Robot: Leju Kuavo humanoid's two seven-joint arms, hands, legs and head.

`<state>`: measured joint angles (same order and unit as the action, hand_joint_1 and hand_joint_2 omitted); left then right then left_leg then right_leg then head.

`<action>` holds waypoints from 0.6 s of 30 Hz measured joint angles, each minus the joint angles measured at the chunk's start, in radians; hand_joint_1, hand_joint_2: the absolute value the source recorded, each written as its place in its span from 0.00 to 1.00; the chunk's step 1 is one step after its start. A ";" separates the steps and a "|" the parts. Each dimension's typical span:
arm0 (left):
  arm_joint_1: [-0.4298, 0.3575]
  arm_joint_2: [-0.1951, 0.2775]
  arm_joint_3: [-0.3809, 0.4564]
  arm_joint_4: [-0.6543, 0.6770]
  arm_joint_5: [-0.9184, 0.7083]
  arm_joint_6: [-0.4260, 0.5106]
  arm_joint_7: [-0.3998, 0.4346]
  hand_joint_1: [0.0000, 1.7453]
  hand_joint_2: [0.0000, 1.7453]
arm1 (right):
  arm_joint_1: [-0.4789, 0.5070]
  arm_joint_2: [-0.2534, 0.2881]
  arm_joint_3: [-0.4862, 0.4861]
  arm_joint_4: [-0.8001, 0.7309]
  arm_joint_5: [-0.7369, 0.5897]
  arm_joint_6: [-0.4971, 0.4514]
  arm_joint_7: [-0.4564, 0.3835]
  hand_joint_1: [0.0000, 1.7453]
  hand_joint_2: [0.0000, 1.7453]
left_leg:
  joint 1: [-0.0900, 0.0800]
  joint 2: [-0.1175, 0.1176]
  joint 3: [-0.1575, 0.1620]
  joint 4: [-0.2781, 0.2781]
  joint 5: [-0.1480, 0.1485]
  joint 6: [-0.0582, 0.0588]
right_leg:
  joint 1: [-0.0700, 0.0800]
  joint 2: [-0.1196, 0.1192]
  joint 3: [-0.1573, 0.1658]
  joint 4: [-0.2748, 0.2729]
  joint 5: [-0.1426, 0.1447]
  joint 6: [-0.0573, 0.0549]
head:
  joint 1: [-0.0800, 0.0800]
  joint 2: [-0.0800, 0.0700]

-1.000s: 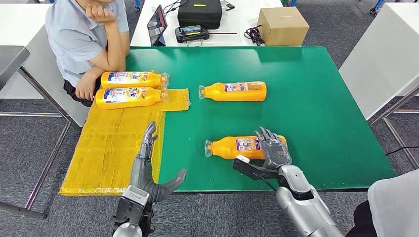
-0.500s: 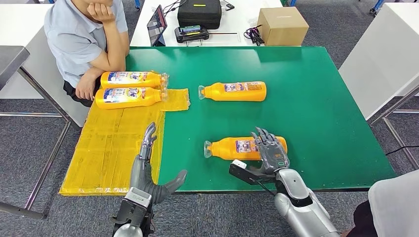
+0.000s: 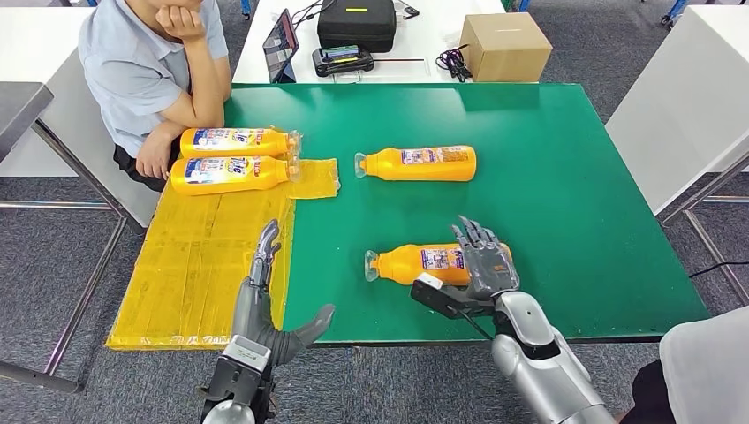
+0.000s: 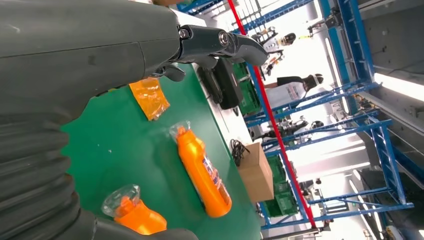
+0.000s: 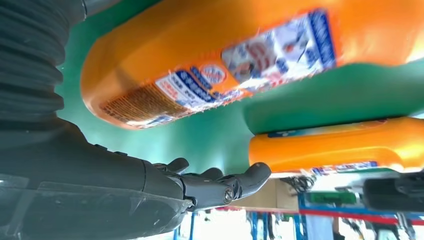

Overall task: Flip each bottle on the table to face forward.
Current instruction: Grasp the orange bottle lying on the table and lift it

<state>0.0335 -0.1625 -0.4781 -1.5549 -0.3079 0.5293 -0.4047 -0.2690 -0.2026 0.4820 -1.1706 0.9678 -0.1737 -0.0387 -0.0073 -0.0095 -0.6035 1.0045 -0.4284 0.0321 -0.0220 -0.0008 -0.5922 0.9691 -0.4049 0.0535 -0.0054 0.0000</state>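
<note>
Several orange bottles lie on their sides on the green table (image 3: 565, 194). The near bottle (image 3: 415, 263) has its cap to the left. My right hand (image 3: 481, 265) reaches over its base end with fingers spread across the top, and the thumb (image 3: 437, 296) stays apart on the near side. In the right wrist view the same bottle (image 5: 225, 60) sits close beside my straight fingers (image 5: 220, 185). The far bottle (image 3: 419, 163) lies alone. Two more bottles (image 3: 234, 141) (image 3: 230, 174) lie on the yellow mat (image 3: 203, 256). My left hand (image 3: 265, 300) is open at the near table edge.
A person (image 3: 150, 71) sits at the table's far left corner, one hand beside the mat's bottles. A cardboard box (image 3: 505, 46), a black case (image 3: 357, 22) and a tablet (image 3: 281, 42) stand on the white table behind. Another white table (image 3: 689, 106) stands to the right.
My right hand has risen a little over the near bottle's base end. The bottle has hardly moved. The left hand is still.
</note>
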 joint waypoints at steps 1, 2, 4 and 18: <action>-0.001 0.000 0.000 0.000 0.006 -0.005 0.000 0.00 1.00 | -0.009 -0.003 -0.005 0.006 -0.014 0.013 -0.006 0.00 1.00 | 0.000 0.000 0.000 0.000 0.000 0.000 | 0.000 0.000 0.000 0.000 0.000 0.000 | 0.000 0.000; -0.002 0.000 -0.001 0.000 0.012 -0.010 0.000 0.00 1.00 | -0.017 -0.006 -0.008 0.012 -0.025 0.025 -0.010 0.00 1.00 | 0.000 0.000 0.000 0.000 0.000 0.000 | 0.000 0.000 0.000 0.000 0.000 0.000 | 0.000 0.000; -0.002 0.000 -0.002 0.000 0.023 -0.017 0.000 0.00 1.00 | -0.030 -0.014 -0.012 0.023 -0.038 0.047 -0.015 0.00 1.00 | 0.000 0.000 0.000 0.000 0.000 0.000 | 0.000 0.000 0.000 0.000 0.000 0.000 | 0.000 0.000; -0.008 0.005 -0.008 0.003 0.018 -0.037 0.017 0.00 1.00 | -0.061 -0.063 0.000 0.040 -0.119 0.165 -0.015 0.00 1.00 | 0.000 0.000 0.000 0.000 0.000 0.000 | 0.000 0.000 0.000 0.000 0.000 0.000 | 0.000 0.000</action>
<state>0.0257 -0.1575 -0.4864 -1.5515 -0.2894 0.4921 -0.3879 -0.3302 -0.2658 0.4822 -1.1309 0.8491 -0.0089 -0.0538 -0.0074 -0.0095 -0.6036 1.0046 -0.4284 0.0322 -0.0221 -0.0008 -0.5922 0.9691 -0.4048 0.0536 -0.0053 0.0000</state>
